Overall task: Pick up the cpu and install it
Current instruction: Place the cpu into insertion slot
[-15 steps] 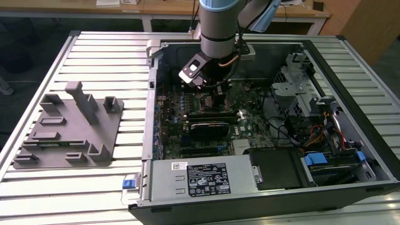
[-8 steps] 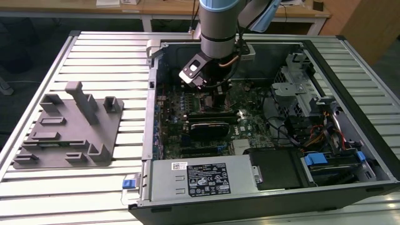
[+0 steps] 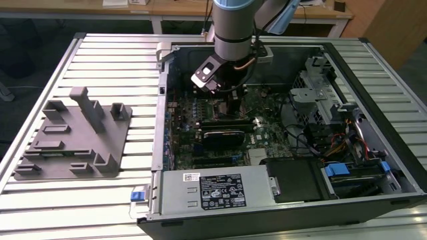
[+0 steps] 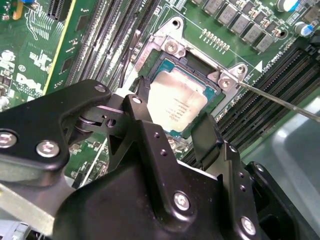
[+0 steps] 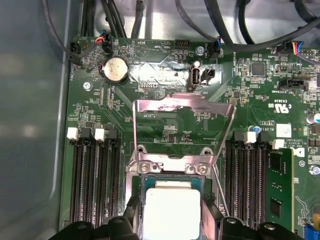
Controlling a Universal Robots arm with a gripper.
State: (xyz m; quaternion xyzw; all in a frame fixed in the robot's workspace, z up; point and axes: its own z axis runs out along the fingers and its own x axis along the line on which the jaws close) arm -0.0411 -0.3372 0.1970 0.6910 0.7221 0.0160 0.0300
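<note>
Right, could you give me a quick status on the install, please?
Gripper open over flat square silver-topped cpu, at motherboard socket. Seating unclear. Metal retention frame flipped open, nothing blocking.

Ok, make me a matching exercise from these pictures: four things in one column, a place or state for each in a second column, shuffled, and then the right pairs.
Things
1. cpu
2. metal load plate
3. coin battery
4. fixture tray

Places or states
a. grey, on the slatted table outside the computer case
b. swung open, off the socket
c. square, silver top up, in the socket
d. round, on the green board

Pairs: 1-c, 2-b, 3-d, 4-a
</note>
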